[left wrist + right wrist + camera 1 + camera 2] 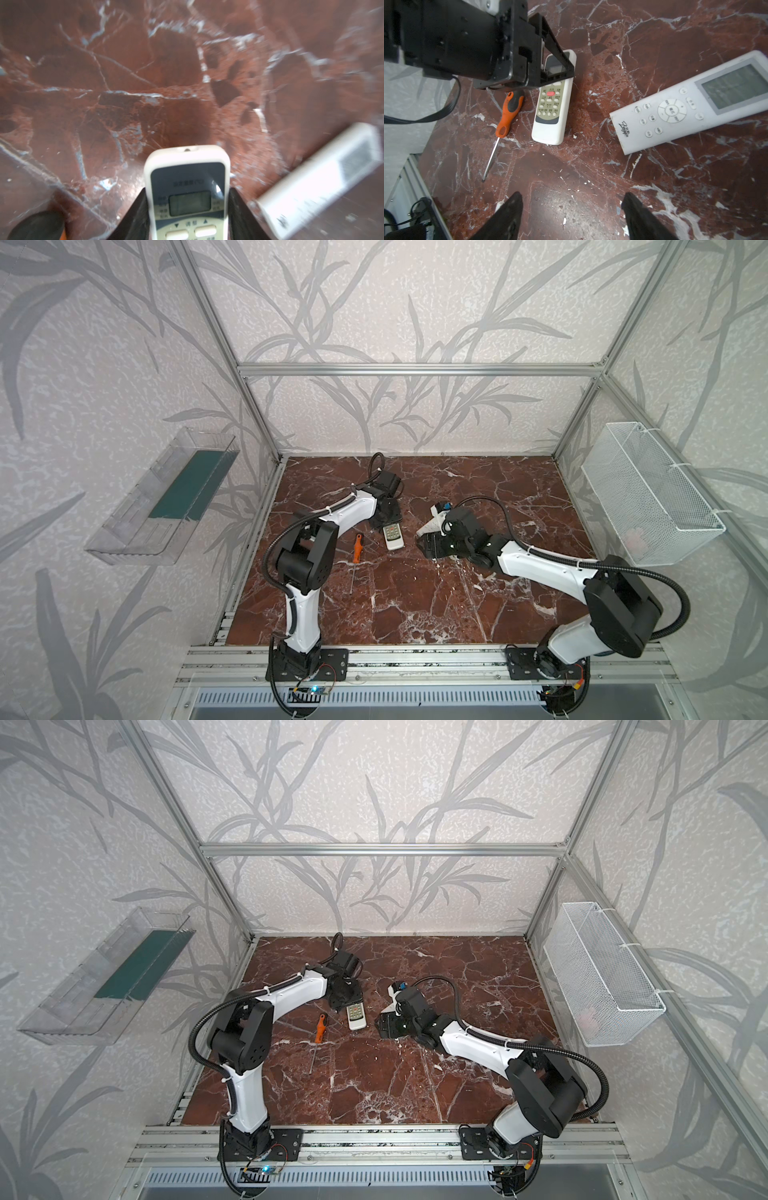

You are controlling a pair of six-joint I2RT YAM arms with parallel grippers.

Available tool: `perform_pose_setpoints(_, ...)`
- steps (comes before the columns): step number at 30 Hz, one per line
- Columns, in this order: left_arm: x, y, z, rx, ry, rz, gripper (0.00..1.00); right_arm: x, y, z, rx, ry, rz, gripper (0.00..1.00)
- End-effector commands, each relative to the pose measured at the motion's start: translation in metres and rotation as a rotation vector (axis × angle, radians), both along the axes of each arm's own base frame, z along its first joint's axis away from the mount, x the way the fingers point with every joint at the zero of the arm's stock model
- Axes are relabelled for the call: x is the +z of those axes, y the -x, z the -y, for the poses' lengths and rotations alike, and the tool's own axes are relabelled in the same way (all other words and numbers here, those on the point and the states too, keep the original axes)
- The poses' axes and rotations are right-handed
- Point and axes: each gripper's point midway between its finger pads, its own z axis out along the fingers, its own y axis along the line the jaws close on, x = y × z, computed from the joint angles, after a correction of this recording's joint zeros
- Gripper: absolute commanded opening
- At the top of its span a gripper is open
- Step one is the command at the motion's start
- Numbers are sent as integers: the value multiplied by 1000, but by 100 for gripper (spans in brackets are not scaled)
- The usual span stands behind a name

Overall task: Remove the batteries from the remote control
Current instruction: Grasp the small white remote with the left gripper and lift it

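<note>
Desk (415,605): red-brown marble with white veins, filling the lower middle of both top views.
Wire basket (648,497): white mesh, hung on the wall at the right edge of the frame.
Clear tray (137,526): see-through plastic with a dark green strip inside, on the wall at the left of the frame.
Larger remote (685,104): white, flat on the desk with its screen and round button pad facing up; near the small remote, not touching it.
Left claw (187,189): closed partway, one finger pressed to each long side of the small remote at its screen end.
Right claw (572,194): jaws spread wide with only bare desk between them; in both top views it sits just right of the small remote.
Small remote (393,537): white, buttons up, on the desk just left of centre in both top views.
Screwdriver (357,548): orange and black handle, thin shaft pointing toward the lower edge of the frame; just left of the small remote.
Batteries: cannot be seen; both remotes lie face up, backs hidden.
</note>
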Motion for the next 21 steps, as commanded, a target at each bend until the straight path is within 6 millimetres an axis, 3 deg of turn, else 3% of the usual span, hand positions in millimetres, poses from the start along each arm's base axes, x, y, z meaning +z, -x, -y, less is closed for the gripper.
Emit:
perform_pose_setpoints(1, 58, -11, 18, -19, 159, 159, 25, 25, 4, -12, -2, -120, -12, 76)
perform_pose_setpoints(10, 129, 1, 26, -74, 317, 363, 20, 60, 1, -34, 12, -280, -54, 76)
perform_pose_setpoints(15, 141, 9, 29, -98, 360, 387, 17, 77, -1, -47, 51, -350, -41, 75)
perform_pose_setpoints(21, 149, 17, 35, -126, 408, 380, 16, 71, -5, -61, 82, -317, -61, 69)
